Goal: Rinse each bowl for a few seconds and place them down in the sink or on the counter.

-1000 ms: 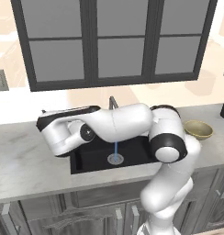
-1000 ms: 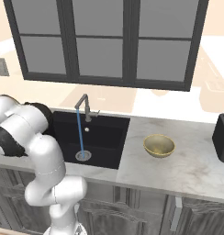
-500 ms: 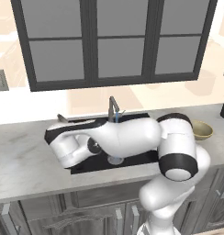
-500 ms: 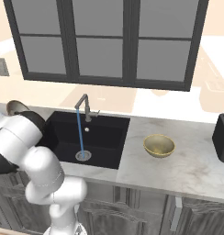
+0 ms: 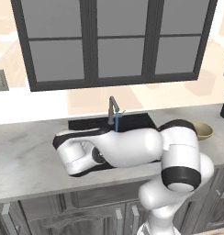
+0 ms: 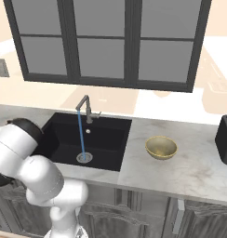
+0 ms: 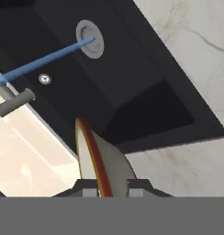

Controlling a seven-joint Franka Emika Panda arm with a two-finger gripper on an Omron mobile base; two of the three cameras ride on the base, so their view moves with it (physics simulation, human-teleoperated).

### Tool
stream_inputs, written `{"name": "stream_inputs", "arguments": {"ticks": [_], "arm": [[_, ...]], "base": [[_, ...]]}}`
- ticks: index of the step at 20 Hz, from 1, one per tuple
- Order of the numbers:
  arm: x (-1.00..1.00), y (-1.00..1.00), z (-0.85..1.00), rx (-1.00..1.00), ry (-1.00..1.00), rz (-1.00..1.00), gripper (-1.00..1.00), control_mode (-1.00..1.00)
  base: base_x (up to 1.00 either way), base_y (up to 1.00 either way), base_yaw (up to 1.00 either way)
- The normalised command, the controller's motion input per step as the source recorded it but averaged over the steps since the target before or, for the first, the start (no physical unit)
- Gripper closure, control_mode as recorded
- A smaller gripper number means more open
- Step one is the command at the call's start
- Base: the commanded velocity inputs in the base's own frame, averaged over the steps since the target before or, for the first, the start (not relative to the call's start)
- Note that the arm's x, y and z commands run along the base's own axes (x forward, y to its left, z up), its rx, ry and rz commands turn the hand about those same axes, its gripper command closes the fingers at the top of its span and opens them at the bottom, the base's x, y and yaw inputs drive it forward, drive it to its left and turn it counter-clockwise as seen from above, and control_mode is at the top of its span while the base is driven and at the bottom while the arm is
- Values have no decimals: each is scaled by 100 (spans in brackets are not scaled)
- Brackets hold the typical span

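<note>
In the hand view, my gripper is shut on the rim of the shallow bowl, which I see edge-on with its tan-orange rim and cream side. Beyond it lies the black sink with its silver drain and a blue water stream running from the faucet. The hand hovers near the sink's left end, over the edge where it meets the counter. The olive-yellow bowl stands upright on the counter right of the sink.
Water runs from the grey faucet down to the drain. A dark appliance stands at the counter's far right. My arm's white bulk lies across the front of the sink. A dark-framed window spans the back wall.
The arm has swung lower, still holding the shallow bowl near the sink's left end. The olive-yellow bowl has stayed put.
</note>
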Motion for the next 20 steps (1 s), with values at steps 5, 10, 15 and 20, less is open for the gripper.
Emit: {"name": "stream_inputs", "arguments": {"ticks": [5, 10, 15, 20], "arm": [[-26, 1, 1, -50, 10, -4, 100, -100], [-8, 1, 18, -47, 6, -4, 100, -100], [2, 1, 52, -34, 8, -16, 100, -100], [1, 0, 65, -27, 5, -20, 100, -100]], "base": [[0, 0, 0], [0, 0, 0], [0, 0, 0], [0, 0, 0]]}}
